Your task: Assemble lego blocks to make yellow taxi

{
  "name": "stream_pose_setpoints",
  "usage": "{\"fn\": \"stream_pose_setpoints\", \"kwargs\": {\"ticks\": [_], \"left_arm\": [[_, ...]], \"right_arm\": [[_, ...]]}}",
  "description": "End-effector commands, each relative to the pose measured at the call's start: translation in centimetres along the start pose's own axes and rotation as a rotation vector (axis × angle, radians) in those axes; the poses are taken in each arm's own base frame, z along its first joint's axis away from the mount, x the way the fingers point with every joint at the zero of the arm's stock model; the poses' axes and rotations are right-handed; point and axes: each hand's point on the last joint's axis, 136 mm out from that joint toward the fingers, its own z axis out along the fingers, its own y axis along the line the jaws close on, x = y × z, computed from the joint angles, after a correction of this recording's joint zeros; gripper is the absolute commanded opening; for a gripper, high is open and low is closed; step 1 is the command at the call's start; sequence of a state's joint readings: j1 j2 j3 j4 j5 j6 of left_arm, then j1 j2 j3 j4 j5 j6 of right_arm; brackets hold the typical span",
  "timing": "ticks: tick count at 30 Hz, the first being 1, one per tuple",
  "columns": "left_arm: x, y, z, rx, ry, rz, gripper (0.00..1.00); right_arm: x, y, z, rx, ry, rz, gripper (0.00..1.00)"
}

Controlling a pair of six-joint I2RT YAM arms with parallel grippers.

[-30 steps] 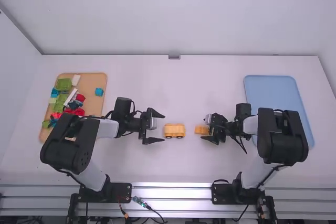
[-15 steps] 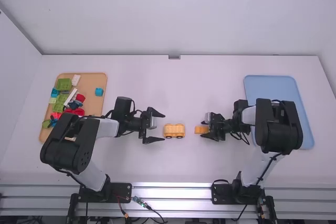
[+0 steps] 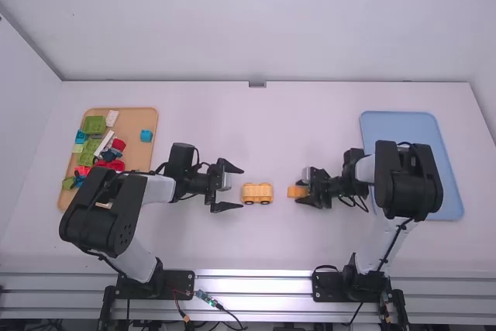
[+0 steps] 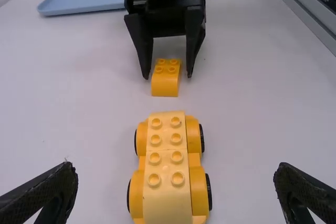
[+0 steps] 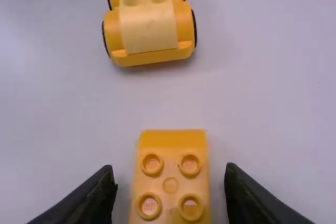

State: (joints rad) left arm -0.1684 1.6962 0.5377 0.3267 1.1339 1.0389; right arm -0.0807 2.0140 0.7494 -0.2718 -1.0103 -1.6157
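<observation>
We had our right gripper (image 3: 302, 191) spread around the block (image 5: 170, 184), our left gripper (image 3: 242, 189) gaping by the car (image 4: 166, 167), both nearer the table's (image 3: 256, 129) front edge.

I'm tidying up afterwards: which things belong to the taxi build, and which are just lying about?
Taxi build:
yellow wheeled base
small yellow brick, between the fingers of the right gripper

Apparently just lying about:
mixed coloured blocks
tan tray
blue tray

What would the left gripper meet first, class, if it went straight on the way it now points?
Most likely the yellow wheeled base, lined up just ahead of the open left gripper, though the gripper's height above the table is hard to judge.
</observation>
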Motion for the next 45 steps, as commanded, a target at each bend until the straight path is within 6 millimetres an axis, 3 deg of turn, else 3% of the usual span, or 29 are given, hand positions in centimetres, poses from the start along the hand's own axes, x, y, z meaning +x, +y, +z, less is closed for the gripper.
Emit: {"fn": "stream_pose_setpoints", "kwargs": {"ticks": [1,7,9,11,19,27,32,39,45], "left_arm": [[-0.5,-0.1,0.1,0.02,-0.031,-0.004,0.99],[-0.6,-0.2,0.2,0.024,-0.029,-0.001,0.99],[-0.6,-0.2,0.2,0.024,-0.029,-0.002,0.99],[-0.6,-0.2,0.2,0.024,-0.029,-0.001,0.99],[0.3,0.0,0.3,0.005,0.012,-0.008,0.99],[1.8,-0.4,2.3,0.046,0.015,-0.005,0.97],[2.6,0.6,4.2,0.046,-0.002,-0.072,0.99],[4.3,0.7,5.8,0.075,0.002,-0.127,0.99],[4.6,0.9,6.0,0.074,0.0,-0.153,0.99]], "right_arm": [[-0.1,-0.2,0.1,-0.005,-0.015,0.003,0.56],[0.1,-0.1,0.2,-0.004,-0.01,-0.003,0.48],[0.1,-0.1,0.2,-0.004,-0.01,-0.002,0.34],[0.1,-0.1,0.2,-0.005,-0.01,-0.003,0.29],[-0.2,0.1,0.1,-0.017,-0.016,0.014,0.18],[-2.0,0.6,-0.8,-0.087,-0.051,-0.011,0.15],[-3.3,0.5,-1.3,-0.11,-0.082,-0.02,0.18],[-3.8,-0.5,-1.5,-0.099,-0.086,0.031,0.06],[-4.0,-1.3,-1.7,-0.072,-0.07,0.026,0.06]]}}
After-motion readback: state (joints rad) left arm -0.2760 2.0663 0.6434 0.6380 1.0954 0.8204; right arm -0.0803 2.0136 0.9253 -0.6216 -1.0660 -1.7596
